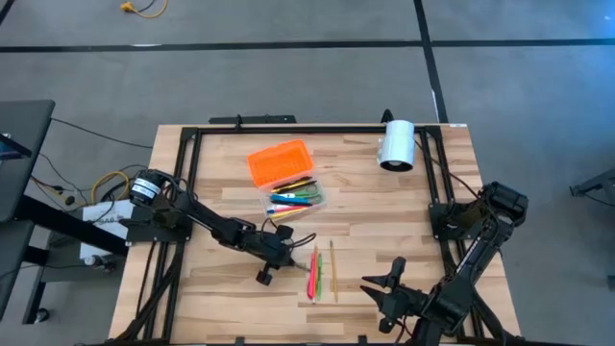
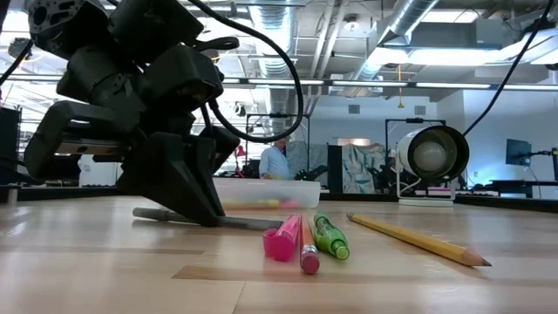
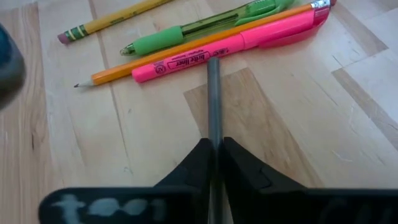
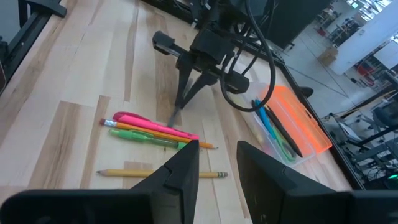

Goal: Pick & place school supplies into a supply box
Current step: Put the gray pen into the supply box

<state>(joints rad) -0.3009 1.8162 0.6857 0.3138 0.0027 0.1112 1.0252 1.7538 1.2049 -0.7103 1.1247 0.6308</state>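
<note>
Gripping a grey pen [image 3: 214, 99] at bench level, the left gripper [image 1: 272, 252] sat just below centre of the high view, its jaws pinched narrow on the barrel, as the left wrist view showed. The pen lay flat on the bench [image 1: 384, 211], its far end touching a pink highlighter [image 3: 230, 46]. Beside that lay an orange pencil [image 3: 199, 40], a green pen [image 3: 205, 26] and, a little apart, a yellow pencil [image 3: 109, 20]; this cluster showed right of the gripper in the high view.

The box [image 1: 293, 195] stood open above centre, several pens already inside, its orange lid [image 1: 280, 161] tilted at the upper-left side. The right gripper [image 1: 389, 288] waited at the lower right of the high view, jaws apart and empty.

The step in hand looked like the pick of the grey pen, with the grasp just made. Next would be a straight lift to clear the highlighter without dragging it, then a carry up-frame to the box, turning the pen to match its long side before release.
</note>
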